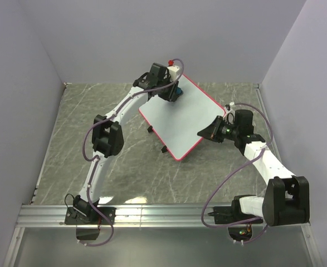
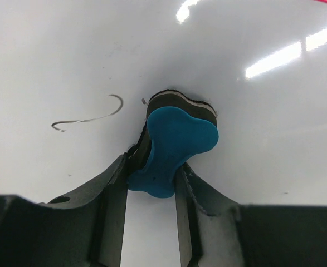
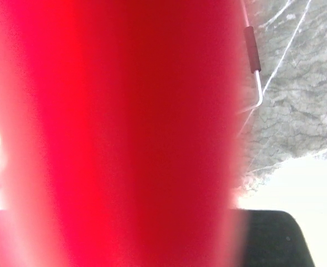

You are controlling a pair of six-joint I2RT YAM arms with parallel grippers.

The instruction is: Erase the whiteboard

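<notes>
The whiteboard [image 1: 185, 119] lies tilted on the grey marbled table, white with a red-pink rim. My left gripper [image 1: 171, 95] is shut on a blue eraser [image 2: 177, 142], whose black pad presses on the board [image 2: 252, 156] near its far left edge. A thin dark scribble [image 2: 91, 117] lies just left of the eraser. My right gripper [image 1: 208, 132] is at the board's right edge. In the right wrist view the blurred red rim [image 3: 124, 133] fills the space between the jaws, so it looks clamped on the rim.
Two small black feet [image 1: 150, 129] [image 1: 162, 149] show under the board's near-left edge. A thin wire leg with a red sleeve [image 3: 257, 83] shows over the table. Grey walls enclose the table. A metal rail [image 1: 163, 214] runs along the front.
</notes>
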